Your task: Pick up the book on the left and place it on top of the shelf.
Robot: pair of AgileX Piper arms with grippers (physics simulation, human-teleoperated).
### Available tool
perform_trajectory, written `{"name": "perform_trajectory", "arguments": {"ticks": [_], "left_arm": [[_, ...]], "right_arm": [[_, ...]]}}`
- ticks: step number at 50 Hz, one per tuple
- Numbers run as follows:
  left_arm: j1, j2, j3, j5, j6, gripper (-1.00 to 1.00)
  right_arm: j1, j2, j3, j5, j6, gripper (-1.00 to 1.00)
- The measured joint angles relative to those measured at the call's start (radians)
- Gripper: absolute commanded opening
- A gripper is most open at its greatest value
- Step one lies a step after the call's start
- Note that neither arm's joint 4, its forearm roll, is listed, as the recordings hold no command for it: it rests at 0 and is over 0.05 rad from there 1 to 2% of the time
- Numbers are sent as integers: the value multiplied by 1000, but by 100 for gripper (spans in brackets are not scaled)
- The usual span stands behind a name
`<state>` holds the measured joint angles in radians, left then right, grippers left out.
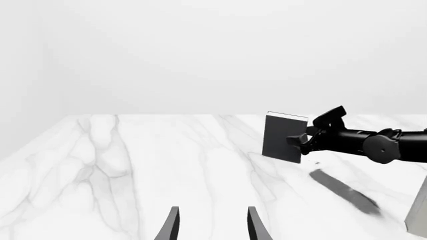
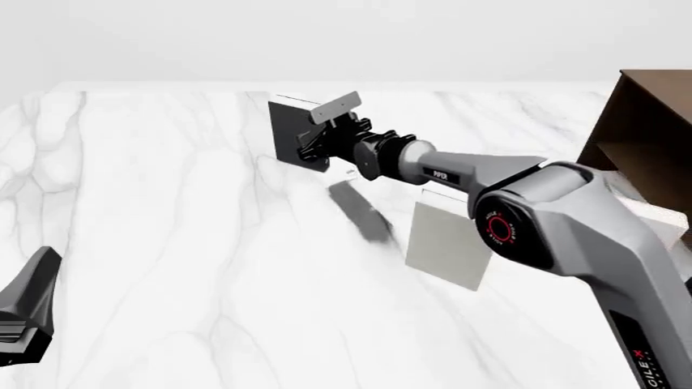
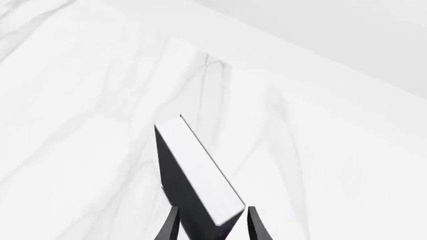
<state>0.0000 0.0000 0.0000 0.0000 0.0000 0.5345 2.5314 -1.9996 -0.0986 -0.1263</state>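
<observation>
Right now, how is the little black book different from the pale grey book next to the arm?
The black book is dark charcoal; the pale grey book is nearly white. The black book looks smaller. The right claw grips the black book, lifted off the table; nothing holds the pale grey book, which stands on the table. Both are upright.

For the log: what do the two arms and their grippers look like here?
The right arm has black links, black joints, a red ring on one joint and white PIPER lettering. The right gripper and left gripper have slim, black, tapered fingers. No cables show.
</observation>
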Motion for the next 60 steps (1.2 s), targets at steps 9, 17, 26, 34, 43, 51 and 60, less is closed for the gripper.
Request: {"name": "perform_trajectory", "arguments": {"ticks": [9, 17, 26, 34, 43, 51, 60], "left_arm": [[0, 0, 0, 0, 0, 100], [0, 0, 0, 0, 0, 100], [0, 0, 0, 0, 0, 100], [0, 0, 0, 0, 0, 100], [0, 0, 0, 0, 0, 100], [0, 0, 0, 0, 0, 100], [0, 0, 0, 0, 0, 100]], "right_arm": [[2, 6, -12, 2, -5, -100], [2, -2, 6, -12, -7, -100], [-3, -22, 48, -35, -4, -100], [-2, -70, 117, -64, 3, -100], [-8, -196, 255, -117, 3, -100], [-6, -325, 395, -169, -2, -100], [-1, -464, 535, -205, -19, -100]]}}
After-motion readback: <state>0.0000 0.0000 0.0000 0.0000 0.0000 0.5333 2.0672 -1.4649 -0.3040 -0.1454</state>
